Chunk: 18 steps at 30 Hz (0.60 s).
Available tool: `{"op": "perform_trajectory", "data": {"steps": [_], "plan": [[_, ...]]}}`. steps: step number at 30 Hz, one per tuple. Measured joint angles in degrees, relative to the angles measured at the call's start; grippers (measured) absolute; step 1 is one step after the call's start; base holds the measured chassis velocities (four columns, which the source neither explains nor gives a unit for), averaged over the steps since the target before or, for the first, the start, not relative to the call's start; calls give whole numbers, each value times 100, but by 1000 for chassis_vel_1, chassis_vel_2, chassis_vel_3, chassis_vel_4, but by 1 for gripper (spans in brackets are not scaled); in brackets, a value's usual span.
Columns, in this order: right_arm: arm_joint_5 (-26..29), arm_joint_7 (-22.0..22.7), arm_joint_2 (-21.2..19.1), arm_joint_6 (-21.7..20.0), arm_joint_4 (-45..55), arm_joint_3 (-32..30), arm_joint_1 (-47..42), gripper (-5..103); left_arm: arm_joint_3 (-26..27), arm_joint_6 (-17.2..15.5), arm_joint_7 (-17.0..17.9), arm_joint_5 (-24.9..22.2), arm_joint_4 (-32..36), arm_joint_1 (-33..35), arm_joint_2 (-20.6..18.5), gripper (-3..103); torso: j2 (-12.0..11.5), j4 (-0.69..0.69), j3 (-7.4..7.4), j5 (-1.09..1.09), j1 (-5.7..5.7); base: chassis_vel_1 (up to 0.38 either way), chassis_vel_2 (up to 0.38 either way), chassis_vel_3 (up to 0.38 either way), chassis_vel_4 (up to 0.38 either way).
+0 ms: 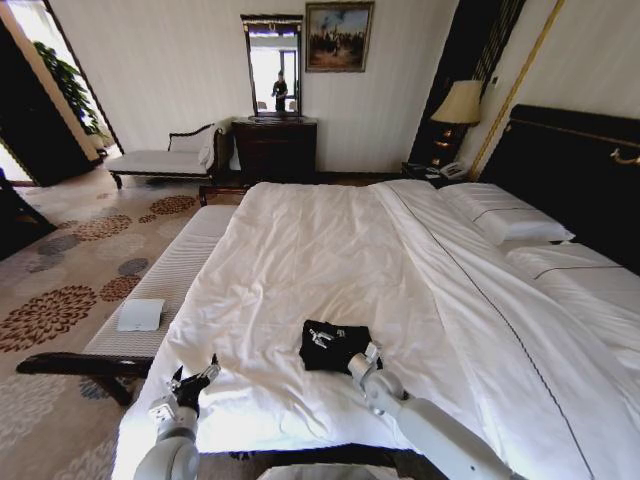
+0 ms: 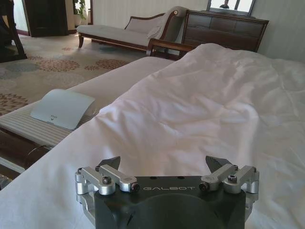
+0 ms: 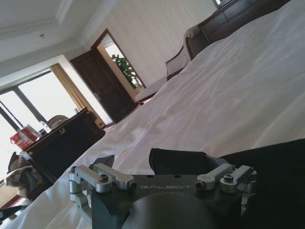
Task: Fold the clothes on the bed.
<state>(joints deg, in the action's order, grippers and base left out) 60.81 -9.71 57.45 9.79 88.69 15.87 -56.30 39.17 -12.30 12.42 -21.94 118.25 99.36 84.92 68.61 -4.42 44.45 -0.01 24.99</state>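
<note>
On the far left of the head view, a bench [image 1: 170, 275] runs along the bed's foot side and carries a pale flat pad [image 1: 140, 315]; neither belongs to the task, and I keep both arms away from them. My left gripper [image 1: 195, 380] hovers over the near left corner of the bed [image 1: 300, 250], just above the white cover and touching nothing. Its jaws are spread wide, which the left wrist view confirms: the two dark fingertips [image 2: 110, 162] stand well apart with only bare sheet ahead of them. I judge this a waiting posture, low and open near the mattress edge so the arm can join in without a long reach. Further right, the T-shirt [image 1: 335, 345] lies on the near middle of the cover as a compact dark bundle, small against the mattress; it appears already gathered into a rough square, so I judge the folding well along or close to done. My right gripper [image 1: 372, 352] sits over that bundle, the arm reaching in from the lower right. In the right wrist view its jaws are spread, and a dark fold of the T-shirt [image 3: 276, 171] lies between and just beyond them; I cannot tell whether the tips touch the cloth. To the right, pillows [image 1: 505, 215] rest against the dark headboard [image 1: 570, 160], well apart from the work.
</note>
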Motion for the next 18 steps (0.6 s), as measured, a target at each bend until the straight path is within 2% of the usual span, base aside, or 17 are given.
{"op": "perform_trajectory", "data": {"steps": [5, 9, 14, 18], "plan": [[-254, -372, -67, 139, 92, 59, -102, 100, 7, 34, -7, 57, 2, 72, 40, 100, 0, 0, 0, 1, 0, 0, 0, 0, 0], [-292, -725, -135, 460, 420, -346, -242, 100, -48, 48, -10, 117, -17, 64, 62, 100, 0, 0, 0, 1, 0, 0, 0, 0, 0], [-143, -815, -204, 632, 693, -824, -371, 100, -173, 52, -15, 177, -42, 26, 83, 100, 0, 0, 0, 1, 0, 0, 0, 0, 0], [-18, -617, -280, 607, 927, -1537, -564, 100, -291, 57, -23, 206, -99, -56, 87, 100, 1, -1, 0, 1, 0, 0, 0, 0, 0]]}}
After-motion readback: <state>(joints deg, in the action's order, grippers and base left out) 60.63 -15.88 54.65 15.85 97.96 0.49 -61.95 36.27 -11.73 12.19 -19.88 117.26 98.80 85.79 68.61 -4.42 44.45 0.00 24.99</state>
